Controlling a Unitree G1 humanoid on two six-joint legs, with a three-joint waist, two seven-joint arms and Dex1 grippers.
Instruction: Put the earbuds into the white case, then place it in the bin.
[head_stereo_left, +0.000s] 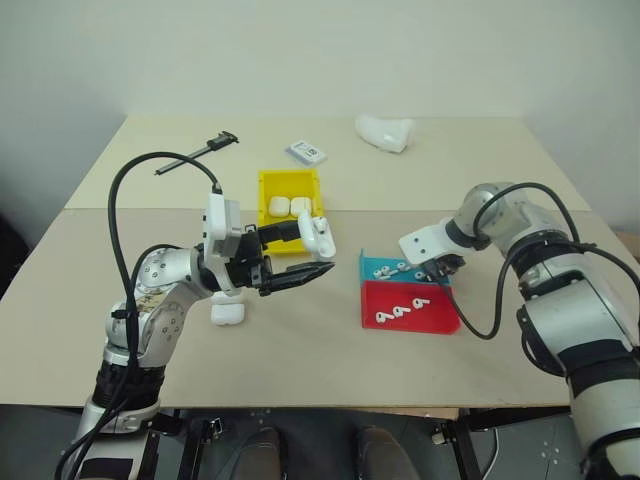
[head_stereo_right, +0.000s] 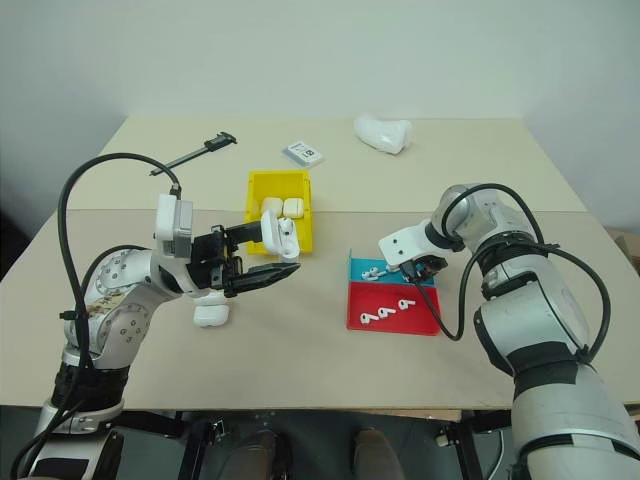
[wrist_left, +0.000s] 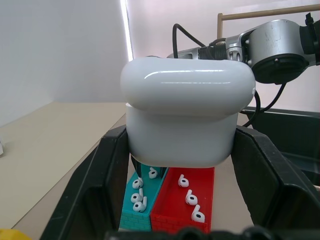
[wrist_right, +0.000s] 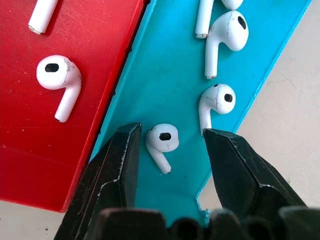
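Your left end effector (head_stereo_left: 300, 255) sits closest to the head camera, raised above the near side of the table (head_stereo_left: 120, 220) and pointing toward the right, its two black fingers (wrist_left: 95, 190) clamped on the white case (head_stereo_left: 318, 236), which stands between them with its hinged lid swung up. Just below that arm, a second white case (head_stereo_left: 228, 314) lies on the table surface. Behind the held case, the bin (head_stereo_left: 290, 190), bright yellow with upright walls, rests near the middle of the table and already carries two closed white cases (head_stereo_left: 288, 206) side by side. To the right, a shallow blue tray (head_stereo_left: 385, 268) and a shallow red tray (head_stereo_left: 410, 305) lie touching each other, each scattered with earbuds (wrist_right: 162, 145). Your right end effector (wrist_right: 170, 150) points steeply down over the blue tray, fingers apart and straddling one earbud that lies loose on the tray floor; neither finger touches it. Three more earbuds lie in the blue tray just beyond that one, and others rest in the red tray alongside. At the far edge of the table you can see a lumpy white object (head_stereo_left: 385, 131), a small printed card (head_stereo_left: 305, 152) and a thin black tool (head_stereo_left: 197, 152), all well apart from the work.
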